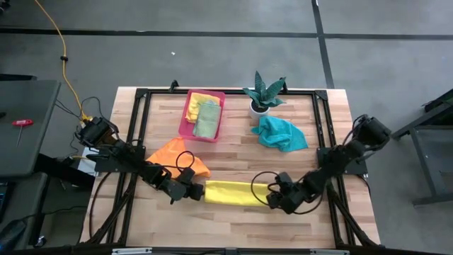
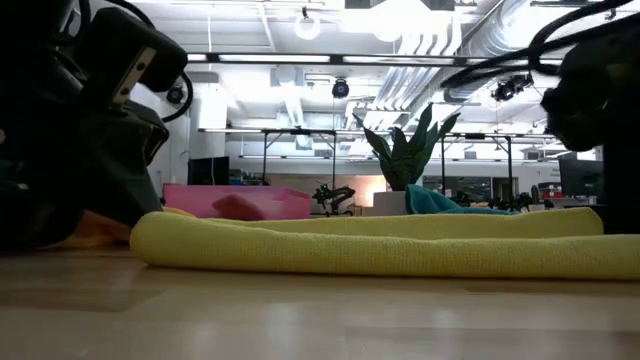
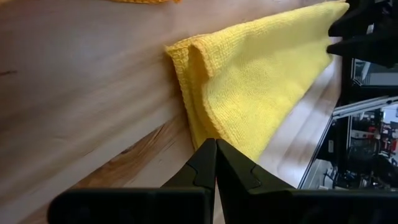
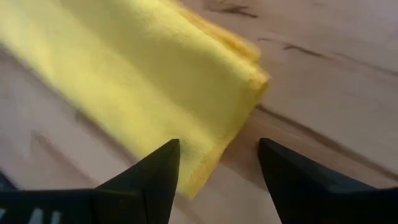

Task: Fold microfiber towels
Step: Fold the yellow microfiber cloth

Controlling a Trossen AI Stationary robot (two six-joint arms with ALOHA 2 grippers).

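Wooden slatted tabletop (image 1: 233, 219) inside a dark frame, grey floor around it. Long folded yellow microfiber towel (image 1: 233, 192) lies flat as a narrow strip near the front edge, between both grippers.

Left gripper (image 1: 192, 192) sits at the strip's left end; fingers (image 3: 214, 171) pressed together, tips at the towel's edge (cannot tell whether any cloth is pinched). Right gripper (image 1: 277, 198) sits at the strip's right end; fingers (image 4: 155, 174) spread apart, towel corner (image 4: 249, 81) lying between them, nothing grasped.

Crumpled orange microfiber towel (image 1: 177, 154) lies just behind the left gripper. Bunched teal microfiber towel (image 1: 281, 132) is beside a small potted plant (image 1: 263, 93). Pink rectangular plastic tray (image 1: 190, 126) at the back holds a yellow towel (image 1: 200, 101) and a light green towel (image 1: 207, 120).
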